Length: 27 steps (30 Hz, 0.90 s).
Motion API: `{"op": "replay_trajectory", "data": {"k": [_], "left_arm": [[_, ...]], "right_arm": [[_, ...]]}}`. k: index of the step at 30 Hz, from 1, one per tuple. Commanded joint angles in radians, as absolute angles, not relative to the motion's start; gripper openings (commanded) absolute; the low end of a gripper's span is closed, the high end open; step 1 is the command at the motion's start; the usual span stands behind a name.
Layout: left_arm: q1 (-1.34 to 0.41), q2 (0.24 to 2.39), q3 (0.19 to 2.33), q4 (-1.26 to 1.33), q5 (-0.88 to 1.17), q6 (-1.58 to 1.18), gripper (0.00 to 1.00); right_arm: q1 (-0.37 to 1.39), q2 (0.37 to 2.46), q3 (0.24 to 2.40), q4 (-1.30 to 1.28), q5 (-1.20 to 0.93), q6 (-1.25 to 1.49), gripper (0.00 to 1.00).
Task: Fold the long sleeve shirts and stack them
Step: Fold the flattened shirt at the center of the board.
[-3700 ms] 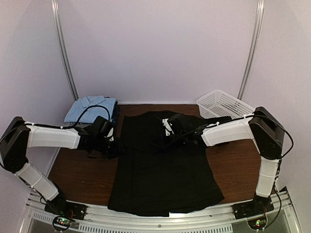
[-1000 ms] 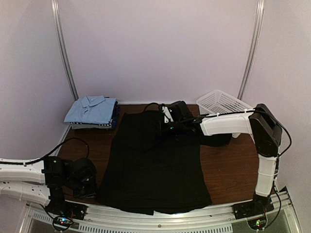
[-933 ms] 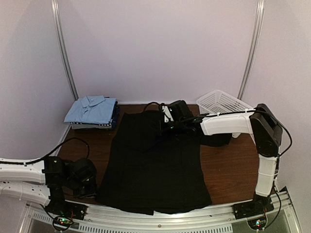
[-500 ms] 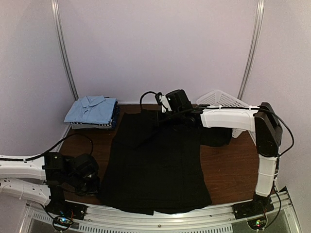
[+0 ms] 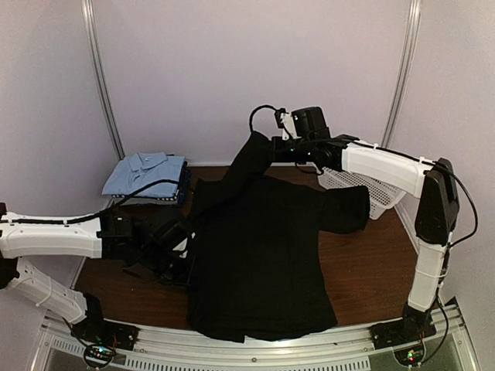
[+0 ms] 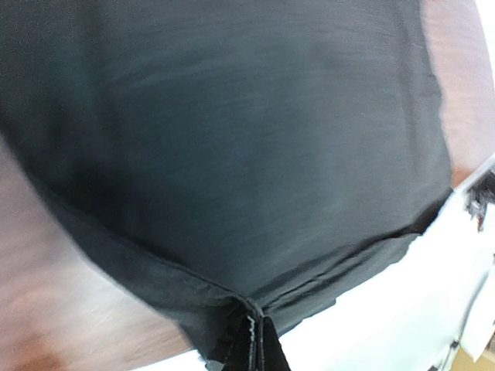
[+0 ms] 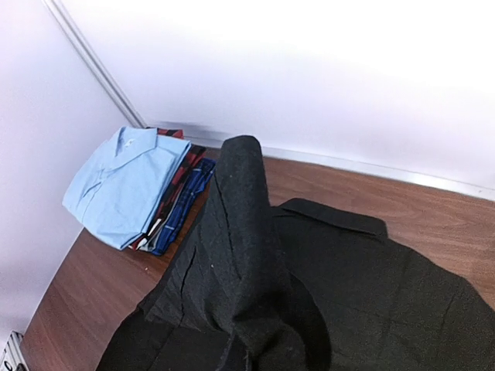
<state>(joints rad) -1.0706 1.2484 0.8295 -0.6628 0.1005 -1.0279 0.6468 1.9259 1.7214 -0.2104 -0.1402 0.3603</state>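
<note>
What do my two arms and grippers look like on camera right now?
The left arm and right arm match: white casing sections joined by black joints, with a loose black cable looping along each. The left gripper and right gripper are black. Small green and red lights glow at the bases.

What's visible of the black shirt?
Plain, dark, soft fabric: the black shirt lies spread on the brown table, collar at the far side. The right end effector holds one sleeve up in the air; the left end effector is shut on its left edge. The other sleeve lies by the basket.
</note>
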Motion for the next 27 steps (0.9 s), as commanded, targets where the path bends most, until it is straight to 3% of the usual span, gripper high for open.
{"op": "replay_trajectory", "data": {"k": [1,7,15,21,27], "left_arm": [[-1.083,1.342,0.906,-0.534,0.212,-0.889,0.00],[-1.088,1.425,0.940,-0.516,0.305,-0.819,0.00],[-1.088,1.356,0.861,-0.570,0.325,-0.840,0.00],[-1.085,1.269,0.805,-0.698,0.207,-0.953,0.00],[-1.083,1.142,0.669,-0.691,0.143,-1.144,0.00]], "right_arm": [[0.595,1.826,1.692,-0.232,-0.109,0.332,0.00],[0.563,1.754,1.605,-0.227,-0.105,0.324,0.00],[0.559,1.702,1.525,-0.217,-0.098,0.324,0.00],[0.558,1.686,1.508,-0.216,-0.093,0.322,0.00],[0.576,1.712,1.457,-0.179,-0.223,0.360,0.00]]}}
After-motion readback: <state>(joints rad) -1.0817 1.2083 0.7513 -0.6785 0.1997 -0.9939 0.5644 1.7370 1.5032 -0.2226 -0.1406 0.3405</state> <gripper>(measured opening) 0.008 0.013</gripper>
